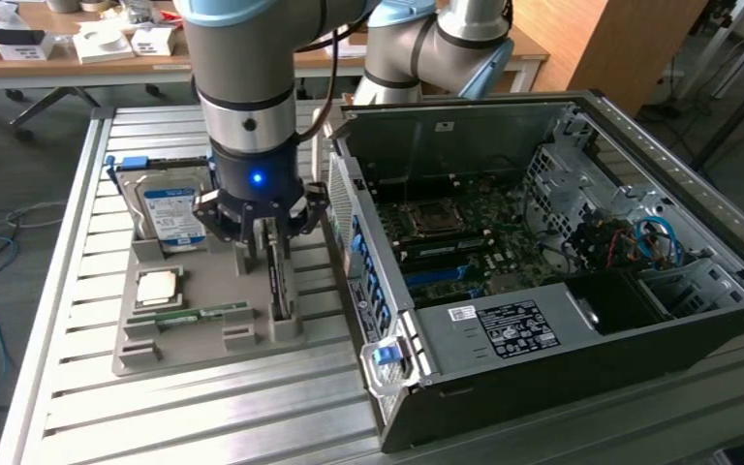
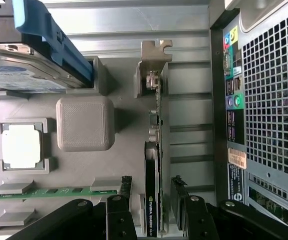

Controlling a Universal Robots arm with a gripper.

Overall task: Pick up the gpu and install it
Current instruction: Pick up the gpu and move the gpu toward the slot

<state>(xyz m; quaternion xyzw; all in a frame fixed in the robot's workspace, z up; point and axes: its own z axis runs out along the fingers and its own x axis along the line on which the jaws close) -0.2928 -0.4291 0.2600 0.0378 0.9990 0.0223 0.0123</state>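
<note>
I read the gripper (image 1: 266, 244) partly open, empty, straddling the gpu (image 1: 279, 286) standing on edge in its gray holder (image 1: 152, 356); likely thin, stiff, light, fragile, so I'd pinch its flat faces

a parts tray (image 1: 185, 356) lies on the slatted table (image 1: 152, 417), just beside the open computer case (image 1: 541, 407) on the exterior view's right. in the tray the hard drive (image 1: 171, 208) stands at the far end, the cpu (image 1: 159, 288) and ram stick (image 1: 204, 313) lie nearer, and the gpu (image 1: 279, 291) stands on edge along the side by the case. the gripper (image 1: 266, 237) straddles the gpu, fingers apart from it.
</note>
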